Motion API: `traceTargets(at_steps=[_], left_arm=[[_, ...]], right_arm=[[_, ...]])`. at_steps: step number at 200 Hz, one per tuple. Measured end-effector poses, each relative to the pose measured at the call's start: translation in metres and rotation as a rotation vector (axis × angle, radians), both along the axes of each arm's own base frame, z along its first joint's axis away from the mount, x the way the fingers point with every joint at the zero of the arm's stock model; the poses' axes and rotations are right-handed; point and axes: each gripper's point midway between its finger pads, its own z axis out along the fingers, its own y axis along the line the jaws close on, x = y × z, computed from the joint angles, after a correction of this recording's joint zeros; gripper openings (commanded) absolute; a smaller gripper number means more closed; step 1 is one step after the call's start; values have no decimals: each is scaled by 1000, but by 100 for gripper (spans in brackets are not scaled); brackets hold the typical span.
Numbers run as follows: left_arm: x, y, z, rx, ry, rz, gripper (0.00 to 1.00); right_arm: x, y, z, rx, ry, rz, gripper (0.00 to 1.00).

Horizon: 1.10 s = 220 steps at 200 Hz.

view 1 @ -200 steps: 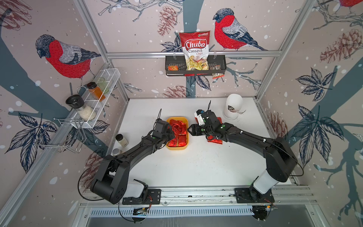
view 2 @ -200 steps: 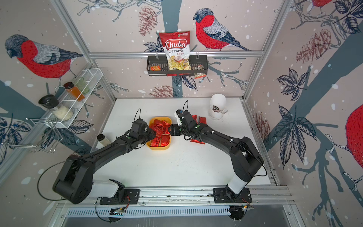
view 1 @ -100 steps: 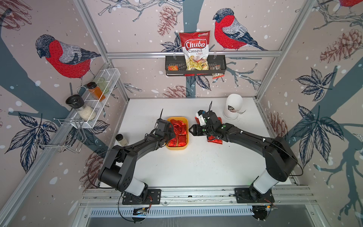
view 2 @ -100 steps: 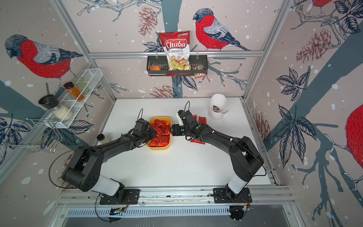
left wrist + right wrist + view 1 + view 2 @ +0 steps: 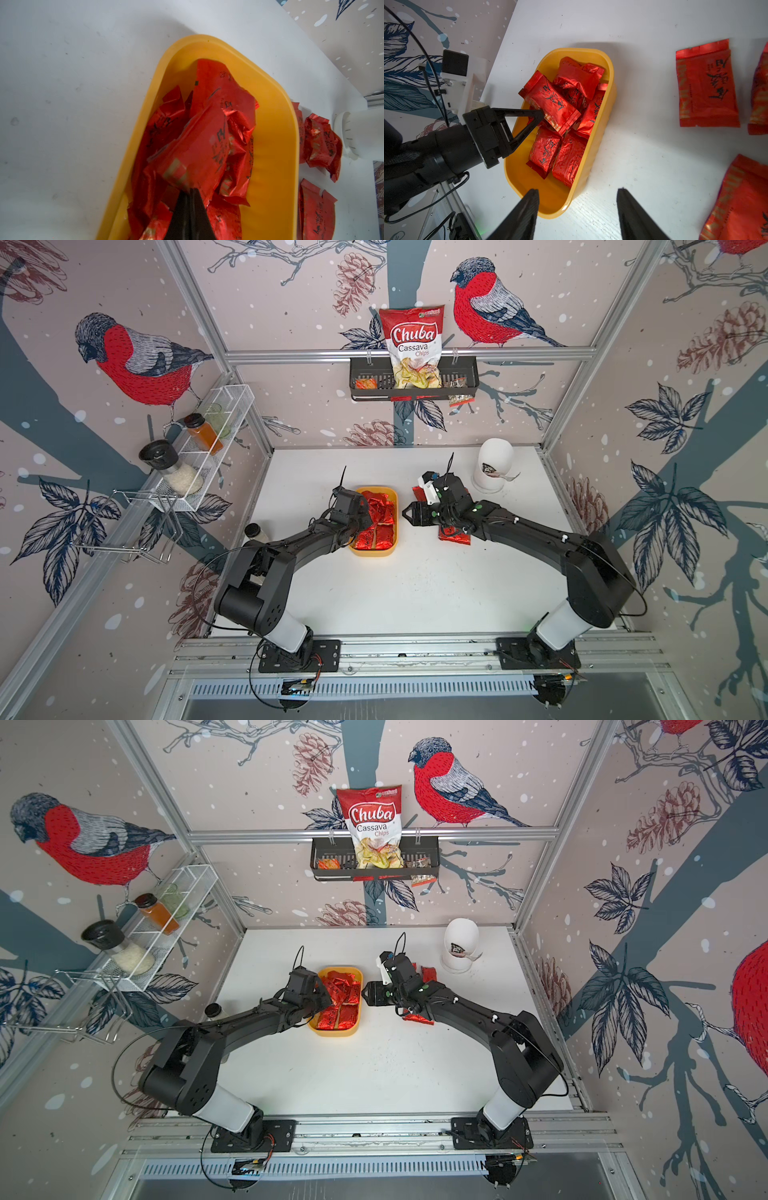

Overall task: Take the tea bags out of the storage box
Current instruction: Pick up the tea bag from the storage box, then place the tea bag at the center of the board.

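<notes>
One tea bag point(image 5: 552, 102) pinched by the left gripper point(image 5: 541, 113), inside the box point(image 5: 611, 83).
Its long axis slants across the box; the right gripper point(image 5: 578, 190) stands wide, empty, just beside the box.

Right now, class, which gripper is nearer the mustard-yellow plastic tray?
Left. The left gripper is inside the mustard-yellow plastic tray, shut on a red foil sachet; the right gripper hangs open just outside its wall.
</notes>
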Motion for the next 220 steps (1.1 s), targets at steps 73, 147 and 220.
traceTargets(at_steps=[73, 147, 220], left_arm=[[-20, -9, 45, -20, -51, -107, 0], [-34, -106, 79, -39, -45, -553, 0], [-50, -173, 1, -50, 188, -825, 0]], right_arm=[[4, -32, 31, 39, -48, -60, 65], [13, -102, 64, 67, -109, -202, 65], [2, -145, 63, 54, -123, -277, 66]])
